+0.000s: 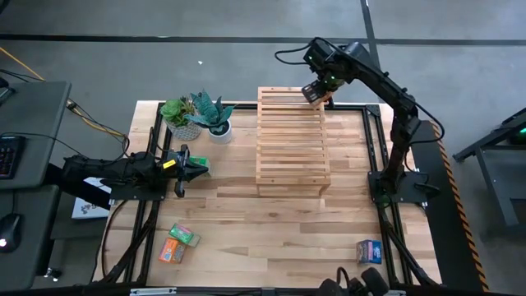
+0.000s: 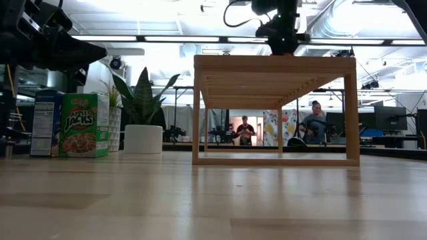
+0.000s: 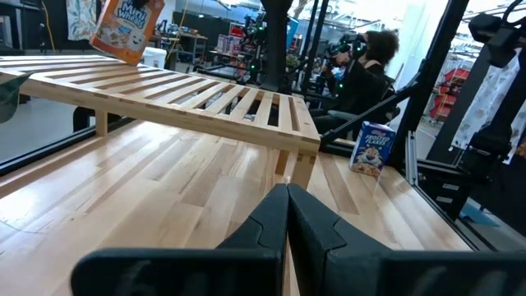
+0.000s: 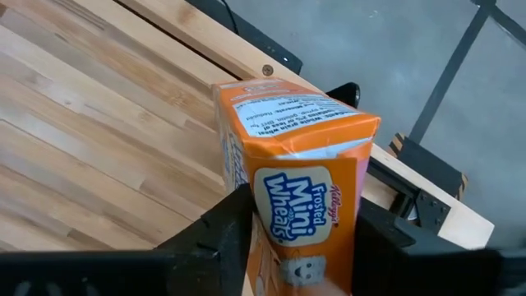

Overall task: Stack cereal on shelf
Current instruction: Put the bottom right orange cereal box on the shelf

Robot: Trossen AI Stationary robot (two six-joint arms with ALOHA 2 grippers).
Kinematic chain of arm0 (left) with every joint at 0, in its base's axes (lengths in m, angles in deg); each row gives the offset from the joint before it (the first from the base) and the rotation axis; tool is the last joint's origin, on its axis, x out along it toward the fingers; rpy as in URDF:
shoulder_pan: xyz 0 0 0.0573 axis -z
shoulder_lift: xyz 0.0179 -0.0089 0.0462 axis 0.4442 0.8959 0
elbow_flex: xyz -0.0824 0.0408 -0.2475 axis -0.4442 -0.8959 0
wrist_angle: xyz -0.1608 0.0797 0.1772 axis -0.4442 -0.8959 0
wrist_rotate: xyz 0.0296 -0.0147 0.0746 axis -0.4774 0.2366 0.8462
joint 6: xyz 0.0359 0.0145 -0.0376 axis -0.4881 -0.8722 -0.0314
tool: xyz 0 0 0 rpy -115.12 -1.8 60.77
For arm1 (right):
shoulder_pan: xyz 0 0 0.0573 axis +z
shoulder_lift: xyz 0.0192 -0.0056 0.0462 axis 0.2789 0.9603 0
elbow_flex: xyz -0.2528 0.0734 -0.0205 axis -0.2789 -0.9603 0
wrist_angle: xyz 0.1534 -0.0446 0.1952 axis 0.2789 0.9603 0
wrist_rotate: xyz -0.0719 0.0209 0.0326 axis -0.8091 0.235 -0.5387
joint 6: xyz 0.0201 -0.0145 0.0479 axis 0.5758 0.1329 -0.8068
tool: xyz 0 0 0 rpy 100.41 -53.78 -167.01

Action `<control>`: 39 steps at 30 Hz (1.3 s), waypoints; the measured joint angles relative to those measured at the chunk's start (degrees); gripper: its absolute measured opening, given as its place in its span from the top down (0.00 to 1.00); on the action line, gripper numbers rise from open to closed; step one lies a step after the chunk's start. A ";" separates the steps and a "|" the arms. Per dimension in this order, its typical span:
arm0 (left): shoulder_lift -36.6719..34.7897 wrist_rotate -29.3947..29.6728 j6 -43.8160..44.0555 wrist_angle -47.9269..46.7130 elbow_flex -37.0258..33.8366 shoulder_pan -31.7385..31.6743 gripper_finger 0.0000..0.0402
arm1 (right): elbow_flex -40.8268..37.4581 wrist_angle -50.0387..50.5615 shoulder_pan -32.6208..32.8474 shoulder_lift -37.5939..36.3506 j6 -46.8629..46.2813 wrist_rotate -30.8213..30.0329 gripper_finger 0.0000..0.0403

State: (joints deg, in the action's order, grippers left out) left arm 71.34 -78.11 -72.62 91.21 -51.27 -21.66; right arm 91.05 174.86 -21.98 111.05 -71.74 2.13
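The Frosted Mini-Wheats box point(image 4: 297, 193), clamped between the right gripper point(image 1: 315, 92) fingers, hung above the shelf's point(image 1: 292, 140) far right corner. The left gripper point(image 1: 196, 164), fingers closed and empty, waited over the cereal boxes beside the shelf.

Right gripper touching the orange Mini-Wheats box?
Touching. The right wrist view shows the right gripper fingers pressed on both sides of the orange Mini-Wheats box, no gap.

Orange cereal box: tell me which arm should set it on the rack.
Right. The right tool already grips the orange box above the rack's far corner. The left tool sits shut, away from the rack beside the plants.
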 joint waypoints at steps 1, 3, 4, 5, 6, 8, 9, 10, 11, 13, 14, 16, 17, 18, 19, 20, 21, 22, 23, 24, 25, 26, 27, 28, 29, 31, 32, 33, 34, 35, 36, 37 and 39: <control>-0.01 0.00 0.00 0.00 0.00 -0.02 1.00 | 0.00 -0.11 0.00 0.08 0.15 -0.32 0.60; -0.01 -0.01 0.00 0.00 0.01 0.00 1.00 | -0.05 0.06 -0.04 0.19 0.39 -0.60 0.56; -0.02 0.00 0.00 0.00 0.01 -0.02 1.00 | -0.09 0.17 -0.04 0.22 0.39 -0.79 0.54; -0.02 -0.01 0.00 0.00 0.01 -0.02 1.00 | -0.09 0.33 -0.07 0.26 0.41 -0.84 0.52; 0.00 -0.01 0.00 -0.02 0.01 -0.02 1.00 | -0.09 0.36 -0.07 0.26 0.41 -0.84 0.51; -0.02 0.01 0.00 0.00 0.01 -0.01 1.00 | -0.09 0.16 -0.07 0.26 0.41 -0.92 0.47; -0.02 0.00 0.00 0.00 0.01 -0.01 1.00 | -0.09 -0.20 -0.04 0.26 0.42 -0.95 0.46; -0.01 0.00 0.00 0.00 0.00 -0.01 1.00 | -0.09 -0.75 -0.04 0.26 0.46 -0.95 0.45; -0.02 0.01 0.00 0.00 0.00 -0.02 1.00 | -0.09 -1.33 -0.06 0.26 0.68 -0.97 0.44; -0.02 0.01 0.00 0.00 0.01 -0.01 1.00 | -0.09 -1.91 -0.04 0.26 1.01 -0.99 0.43; -0.02 -0.01 0.00 0.00 -0.01 -0.02 1.00 | -0.09 -2.09 -0.04 0.26 1.04 -0.99 0.42; -0.01 -0.01 0.00 0.00 0.01 -0.02 1.00 | -0.09 -2.28 -0.04 0.26 1.15 -1.07 0.42; -0.02 0.00 0.00 0.00 0.01 -0.01 1.00 | -0.09 -2.50 -0.04 0.26 1.36 -1.25 0.42; -0.01 0.01 0.00 0.00 0.00 0.00 1.00 | -0.09 -2.73 -0.04 0.26 1.48 -1.30 0.42; -0.01 0.00 0.00 0.00 0.00 -0.01 1.00 | -0.09 -2.81 -0.06 0.26 1.48 -1.30 0.42; -0.02 -0.01 0.00 0.00 0.00 0.00 1.00 | -0.09 -2.81 -0.04 0.26 1.48 -1.31 0.42; -0.02 -0.01 0.00 0.00 0.01 0.00 1.00 | -0.09 -2.80 -0.07 0.26 1.48 -1.29 0.42; 0.00 0.01 0.00 0.00 0.01 -0.02 1.00 | -0.09 -2.79 -0.06 0.26 1.48 -1.08 0.42; -0.02 0.01 0.00 0.00 0.01 0.00 1.00 | -0.09 -2.79 -0.07 0.26 1.48 -0.27 0.42; -0.01 0.01 0.00 0.00 0.01 0.00 1.00 | -0.09 -2.79 -0.07 0.26 1.49 0.81 0.42; -0.02 -0.01 0.00 0.00 0.01 -0.02 1.00 | -0.09 -2.78 -0.07 0.26 1.48 1.82 0.42; -0.02 -0.01 0.00 0.00 0.01 -0.01 1.00 | -0.09 -2.73 -0.07 0.25 1.48 2.73 0.42; -0.02 0.00 0.00 0.00 0.01 0.00 1.00 | -0.09 -2.56 -0.07 0.24 1.47 3.26 0.42; -0.01 0.00 0.00 0.00 0.00 0.00 1.00 | -0.09 -2.26 -0.07 0.23 1.33 3.42 0.42; -0.01 0.00 0.00 -0.01 0.01 -0.01 1.00 | -0.09 -1.80 -0.07 0.23 1.00 3.57 0.42; -0.02 0.00 0.00 0.00 0.01 -0.01 1.00 | -0.09 -1.07 -0.07 0.23 0.45 3.67 0.42; -0.02 0.01 0.00 0.00 0.01 -0.01 1.00 | -0.09 -0.76 -0.07 0.23 0.31 3.70 0.42; -0.01 -0.01 0.00 0.00 0.01 -0.02 1.00 | -0.09 -0.40 -0.07 0.23 0.00 3.73 0.42; -0.02 0.00 0.00 0.00 0.01 0.00 1.00 | -0.09 0.02 -0.07 0.23 -0.04 4.06 0.42; -0.02 -0.01 0.00 0.00 0.00 0.00 1.00 | -0.09 0.44 -0.07 0.23 -0.04 4.57 0.42; -0.01 -0.01 0.00 0.00 0.00 -0.01 1.00 | -0.09 0.62 -0.07 0.23 -0.05 4.95 0.42; 0.00 0.01 0.00 0.00 0.01 -0.01 1.00 | -0.09 0.70 -0.07 0.23 -0.05 5.46 0.42; 0.00 0.00 0.00 0.00 0.00 -0.02 1.00 | -0.09 0.69 -0.07 0.23 -0.06 6.28 0.42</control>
State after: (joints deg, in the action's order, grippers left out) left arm 71.33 -78.12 -72.62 91.22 -51.26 -21.68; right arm 90.97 175.56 -22.04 111.29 -71.80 8.41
